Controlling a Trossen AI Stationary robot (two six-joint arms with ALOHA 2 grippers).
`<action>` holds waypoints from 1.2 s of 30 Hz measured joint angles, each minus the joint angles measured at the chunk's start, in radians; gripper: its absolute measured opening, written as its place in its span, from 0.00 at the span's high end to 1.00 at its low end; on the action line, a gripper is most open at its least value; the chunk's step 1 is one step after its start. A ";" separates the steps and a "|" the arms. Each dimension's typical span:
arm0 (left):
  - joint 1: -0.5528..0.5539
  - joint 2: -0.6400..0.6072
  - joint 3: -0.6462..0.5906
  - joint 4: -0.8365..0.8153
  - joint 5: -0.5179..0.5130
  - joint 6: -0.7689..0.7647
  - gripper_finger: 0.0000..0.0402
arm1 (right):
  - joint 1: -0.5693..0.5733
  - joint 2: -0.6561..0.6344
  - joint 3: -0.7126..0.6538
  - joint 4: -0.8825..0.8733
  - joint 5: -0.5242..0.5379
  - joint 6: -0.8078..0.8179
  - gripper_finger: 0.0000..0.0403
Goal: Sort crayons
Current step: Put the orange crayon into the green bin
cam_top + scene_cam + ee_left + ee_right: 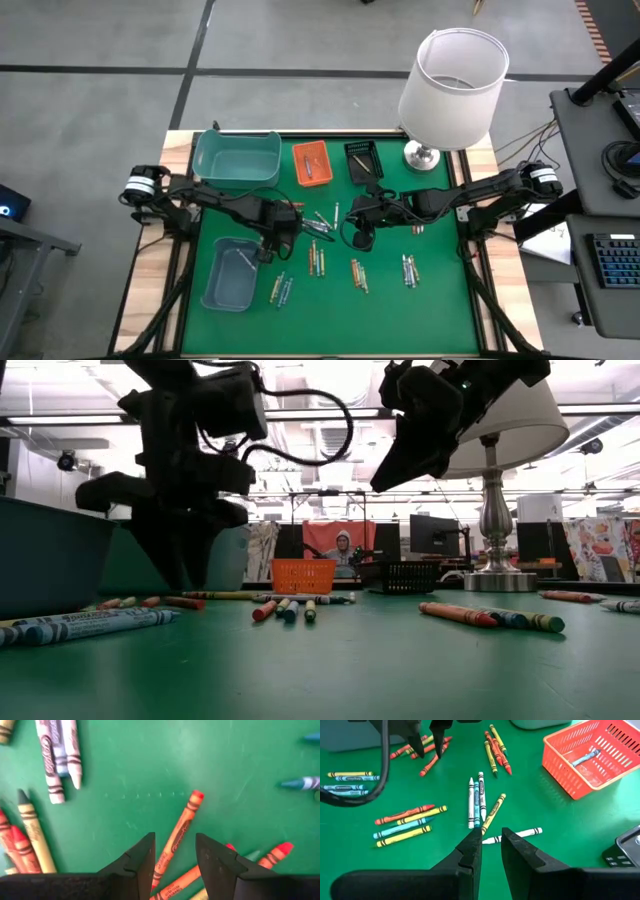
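My left gripper (175, 857) hangs low over the mat (440, 310), its fingers parted narrowly with an orange crayon (178, 836) lying between them, not yet pinched. My right gripper (490, 847) hovers empty near the middle of the mat, fingers only slightly apart, above a small cluster of white, blue and yellow crayons (479, 800). Most of the sorting is still ahead, as I judge it: loose crayons lie in little groups all over the mat, some beside my left gripper, others in a row toward the front edge (358, 272). Farther back, the orange tray (311, 163) holds at least one bluish crayon (585, 757), the near teal tray (229, 272) seems to hold one pale crayon, and the black tray (363, 158) has something thin in it, though I cannot tell what. Whether the large teal tray (238, 157) holds anything I cannot tell. A lamp (452, 88) stands at the far right corner.
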 joint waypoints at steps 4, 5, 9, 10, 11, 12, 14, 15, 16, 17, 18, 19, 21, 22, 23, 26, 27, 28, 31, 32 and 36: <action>0.000 0.002 0.018 0.001 0.000 0.005 0.69 | 0.004 0.000 0.000 0.000 0.000 0.001 0.84; 0.000 0.004 0.020 0.007 -0.001 0.006 0.69 | 0.005 0.000 0.000 0.000 0.000 0.000 0.84; 0.000 0.023 0.019 0.063 -0.001 0.008 0.69 | 0.010 0.000 0.000 0.000 0.000 0.000 0.84; 0.000 0.029 0.019 0.061 -0.001 0.008 0.69 | 0.011 0.000 0.000 0.000 0.000 0.000 0.84; 0.000 0.036 0.019 0.053 -0.001 0.008 0.69 | 0.011 0.000 0.000 0.000 0.000 0.000 0.84; 0.000 0.042 0.019 0.046 -0.001 0.008 0.69 | 0.011 0.000 0.000 0.000 0.000 0.000 0.84; 0.000 0.052 0.019 0.024 -0.001 0.008 0.69 | 0.013 0.000 0.000 0.000 0.000 0.001 0.84; 0.000 0.054 0.019 0.018 -0.001 0.008 0.69 | 0.013 0.000 0.001 0.000 0.000 0.001 0.84; 0.000 0.058 0.019 0.018 -0.001 0.008 0.69 | 0.013 0.000 0.001 0.000 0.000 0.001 0.84; 0.000 0.061 0.019 0.021 -0.001 0.008 0.69 | 0.013 0.000 0.001 0.000 0.000 0.001 0.84; 0.000 0.064 0.019 0.021 -0.001 0.008 0.69 | 0.013 0.000 0.001 0.000 0.000 0.001 0.84; 0.000 0.068 0.019 0.022 -0.001 0.008 0.69 | 0.013 0.000 0.001 0.000 0.000 0.001 0.84; 0.000 0.078 0.019 0.026 -0.001 0.008 0.69 | 0.013 0.000 0.001 0.000 0.000 0.001 0.84; 0.000 0.087 0.019 0.030 -0.001 0.008 0.69 | 0.013 0.000 0.001 0.000 0.000 0.001 0.84; 0.000 0.092 0.020 0.032 -0.003 0.008 0.69 | 0.013 0.000 0.001 0.000 0.000 0.001 0.84; -0.001 0.113 0.023 0.034 -0.020 0.009 0.70 | 0.013 0.000 0.001 0.000 0.000 0.001 0.84; -0.001 0.116 0.023 0.034 -0.020 0.009 0.71 | 0.013 0.000 0.001 0.000 0.000 0.001 0.84; 0.000 0.118 0.023 0.035 -0.020 0.009 0.71 | 0.013 0.000 0.001 0.000 0.000 0.001 0.84; 0.000 0.117 0.023 0.036 -0.021 0.009 0.75 | 0.013 0.000 0.001 0.000 0.000 0.001 0.84; 0.000 0.115 0.023 0.037 -0.026 0.009 0.78 | 0.013 0.000 0.001 0.000 0.000 0.001 0.84; -0.001 0.111 0.027 0.041 -0.065 0.009 0.91 | 0.013 0.000 0.001 0.000 0.000 0.000 0.84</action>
